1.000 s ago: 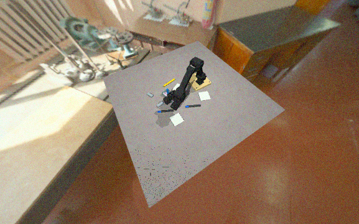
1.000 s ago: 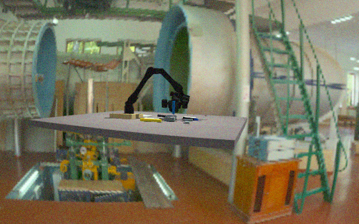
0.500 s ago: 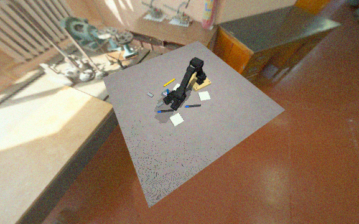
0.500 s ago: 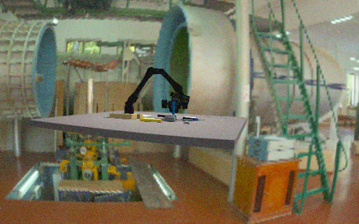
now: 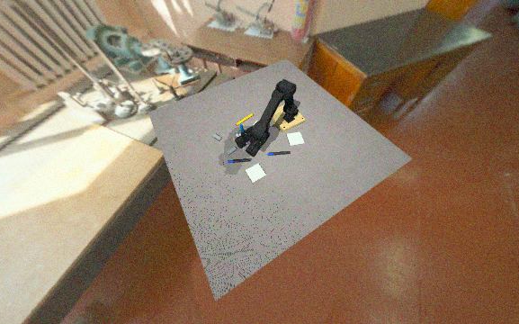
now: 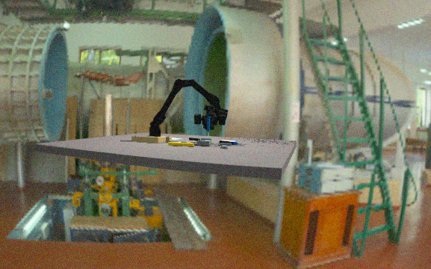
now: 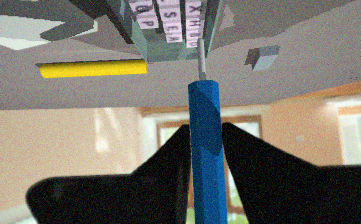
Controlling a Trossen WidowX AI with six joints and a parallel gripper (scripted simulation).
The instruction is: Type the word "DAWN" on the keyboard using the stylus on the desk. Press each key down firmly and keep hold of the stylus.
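Observation:
My gripper (image 5: pixel 244 138) (image 6: pixel 208 119) (image 7: pixel 205 130) is shut on the blue stylus (image 5: pixel 241 129) (image 6: pixel 208 124) (image 7: pixel 203 100), which points down with its thin grey tip first. The small grey-green keyboard (image 7: pixel 171 25) (image 6: pixel 204 142) with pale lettered keys lies on the grey desk (image 5: pixel 322 180) (image 6: pixel 163 155) right under the gripper. In the side view the stylus tip hangs a little above the keys. In the wrist view the tip is over the keyboard's near right edge. In the overhead view the arm hides most of the keyboard.
A yellow stick (image 5: pixel 244 119) (image 6: pixel 181 144) (image 7: pixel 93 68), a small grey block (image 5: pixel 217 137) (image 7: pixel 263 56), two blue-black pens (image 5: pixel 239 160) (image 5: pixel 279 153) and two white notes (image 5: pixel 255 172) (image 5: pixel 295 138) lie around the keyboard. The arm stands on a wooden base (image 5: pixel 291 121) (image 6: pixel 149 139).

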